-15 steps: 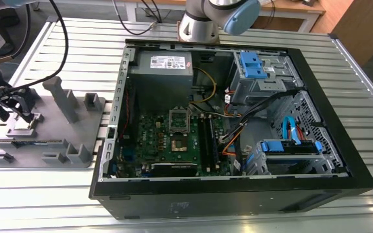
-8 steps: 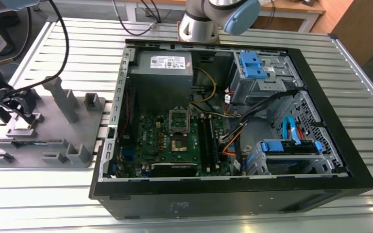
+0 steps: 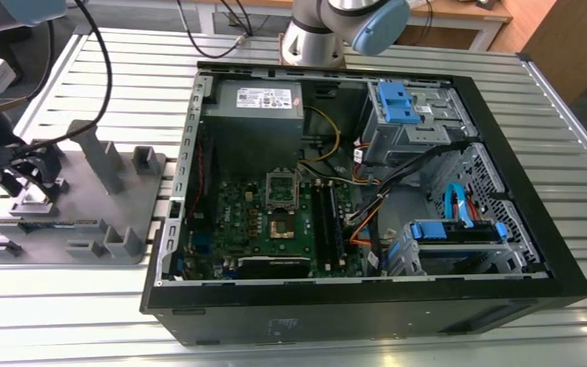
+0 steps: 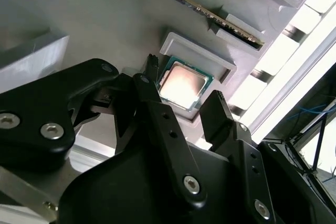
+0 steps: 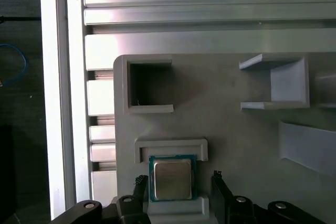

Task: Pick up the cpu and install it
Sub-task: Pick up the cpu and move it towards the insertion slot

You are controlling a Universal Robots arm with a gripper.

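**Cpu** point(image 5: 172, 178): flat, square, silver top, dark green rim. Seated level in a shallow walled pocket of the grey holder tray point(image 5: 236, 129), close to one edge of that tray. Not lifted, not installed. Near-square, so no long axis worth noting. Sides parallel to the pocket walls.

**Gripper** point(image 5: 177, 181): released, jaws spread, nothing held. Parked over the tray, at the exterior view's left. One of the black fingers point(image 5: 139, 183) flanks each of two opposite sides of the cpu in both wrist views. Apart from its rim on both sides, with the narrower gap on one side and the wider on the other.

**Key relation:** cpu directly between the fingertips and on the closing line, slightly off centre toward one finger. Tips level with the rim or above it: cannot tell.

**Also on the tray:** empty square pocket point(image 5: 149, 85) just beside the cpu's pocket. Thin memory stick point(image 4: 199, 10) standing on edge in slots.

**Destination:** open computer case point(image 3: 375, 191), at the exterior view's right of the tray, well apart from the gripper. Socket point(image 3: 281, 226) on the green board inside, seemingly bare.

**Support:** slatted metal table point(image 3: 69, 306) under tray and case.
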